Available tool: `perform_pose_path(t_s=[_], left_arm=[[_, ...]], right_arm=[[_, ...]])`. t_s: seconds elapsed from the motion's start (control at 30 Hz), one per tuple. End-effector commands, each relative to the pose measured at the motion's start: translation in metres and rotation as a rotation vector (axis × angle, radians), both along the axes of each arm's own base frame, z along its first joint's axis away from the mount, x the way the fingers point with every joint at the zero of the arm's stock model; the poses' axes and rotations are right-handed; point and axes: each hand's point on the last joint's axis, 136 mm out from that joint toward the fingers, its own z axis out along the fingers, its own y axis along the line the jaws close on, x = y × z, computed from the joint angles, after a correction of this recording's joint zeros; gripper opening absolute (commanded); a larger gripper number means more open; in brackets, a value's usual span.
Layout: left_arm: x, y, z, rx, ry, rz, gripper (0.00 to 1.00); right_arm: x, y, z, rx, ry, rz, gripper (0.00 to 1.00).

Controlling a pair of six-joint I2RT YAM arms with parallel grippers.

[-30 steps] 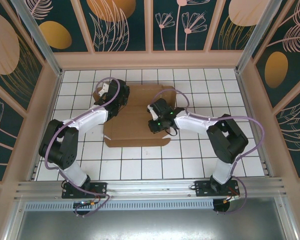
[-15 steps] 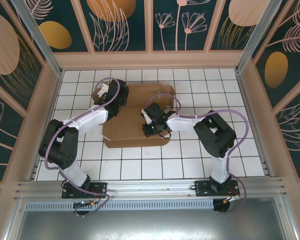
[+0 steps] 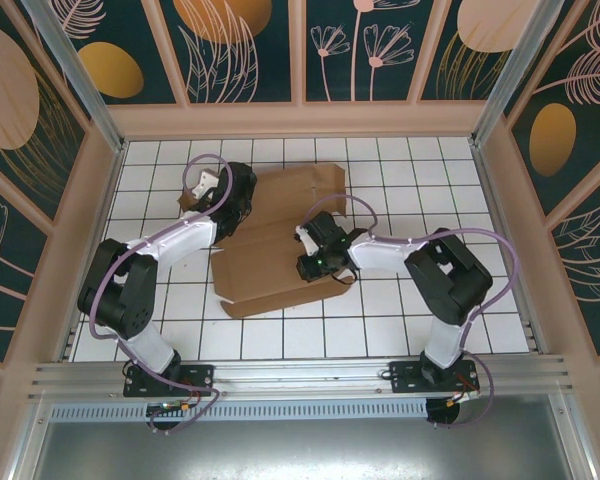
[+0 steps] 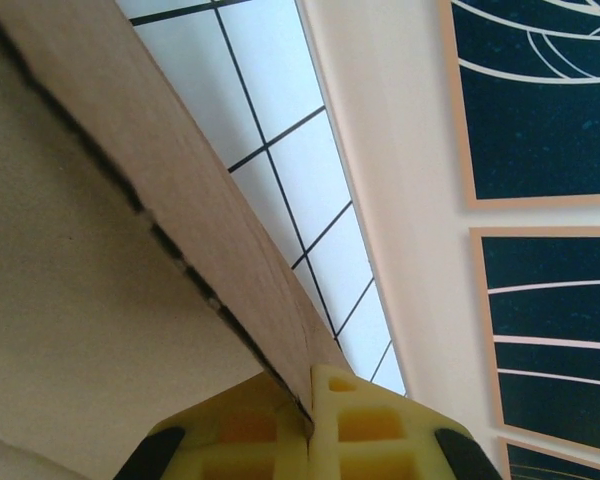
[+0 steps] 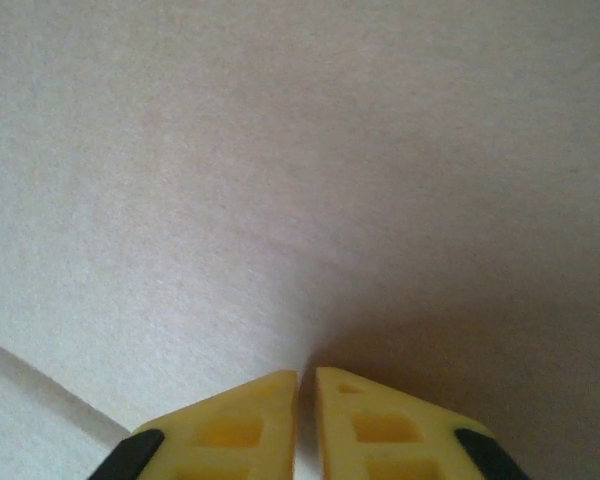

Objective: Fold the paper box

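Observation:
The paper box (image 3: 265,270) is a brown creased cardboard sheet lying skewed mid-table, its far panel (image 3: 290,195) tilted up. My left gripper (image 3: 232,198) is at the sheet's left edge; in the left wrist view its yellow fingers (image 4: 355,425) are shut on the cardboard edge (image 4: 210,230), which runs diagonally up and left. My right gripper (image 3: 314,262) rests on the sheet's right middle. In the right wrist view the right gripper (image 5: 306,378) is open a crack with nothing between its tips, pointing straight at the plain cardboard surface (image 5: 280,150).
The white tiled tabletop (image 3: 400,180) is ringed by low beige walls (image 3: 300,118) with dark patterned panels above. The left wrist view has tiles (image 4: 280,150) and a wall (image 4: 400,200) past the cardboard edge. Both arm bases stand at the near rail (image 3: 300,375).
The cardboard has turned anticlockwise and its far panel has risen. The right gripper swung left, then back right on the sheet. The left gripper has kept its hold and shifted slightly.

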Motion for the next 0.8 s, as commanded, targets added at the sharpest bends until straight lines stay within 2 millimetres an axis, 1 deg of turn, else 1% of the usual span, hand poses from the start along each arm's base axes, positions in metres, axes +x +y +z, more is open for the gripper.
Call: perform_pose_path(t_s=[0.0, 0.07, 0.1, 0.13, 0.17, 0.23, 0.3, 0.33, 0.43, 0.5, 0.6, 0.77], left_arm=[[-0.017, 0.005, -0.019, 0.049, 0.039, -0.014, 0.00], [-0.019, 0.005, -0.016, 0.042, 0.014, -0.017, 0.00], [-0.018, 0.004, -0.011, 0.040, -0.004, -0.021, 0.00], [-0.022, 0.005, -0.015, 0.043, -0.008, -0.021, 0.00], [-0.024, 0.006, -0.015, 0.040, -0.019, -0.020, 0.00], [-0.027, 0.006, -0.012, 0.022, -0.051, -0.022, 0.00], [-0.029, 0.005, -0.010, 0.007, -0.069, -0.034, 0.00], [-0.029, 0.004, -0.008, 0.005, -0.081, -0.041, 0.00], [-0.032, 0.004, -0.003, -0.002, -0.121, -0.051, 0.00], [-0.033, 0.005, 0.001, -0.003, -0.147, -0.052, 0.00], [-0.034, 0.005, 0.008, 0.000, -0.186, -0.067, 0.00], [-0.038, 0.005, 0.014, 0.004, -0.231, -0.081, 0.00]], right_arm=[[0.013, -0.008, 0.047, 0.065, -0.051, -0.052, 0.20], [0.030, -0.011, 0.081, 0.135, -0.120, -0.111, 0.24], [0.040, -0.016, 0.101, 0.175, -0.158, -0.156, 0.26], [0.051, -0.022, 0.120, 0.223, -0.190, -0.211, 0.28], [0.058, -0.029, 0.135, 0.269, -0.207, -0.257, 0.29], [0.071, -0.040, 0.171, 0.397, -0.235, -0.339, 0.30], [0.077, -0.046, 0.198, 0.499, -0.254, -0.403, 0.32], [0.085, -0.056, 0.209, 0.543, -0.255, -0.462, 0.34], [0.099, -0.065, 0.223, 0.602, -0.224, -0.579, 0.34], [0.105, -0.063, 0.224, 0.625, -0.185, -0.628, 0.35], [0.112, -0.058, 0.221, 0.667, -0.120, -0.680, 0.39], [0.122, -0.047, 0.216, 0.722, -0.029, -0.738, 0.41]])
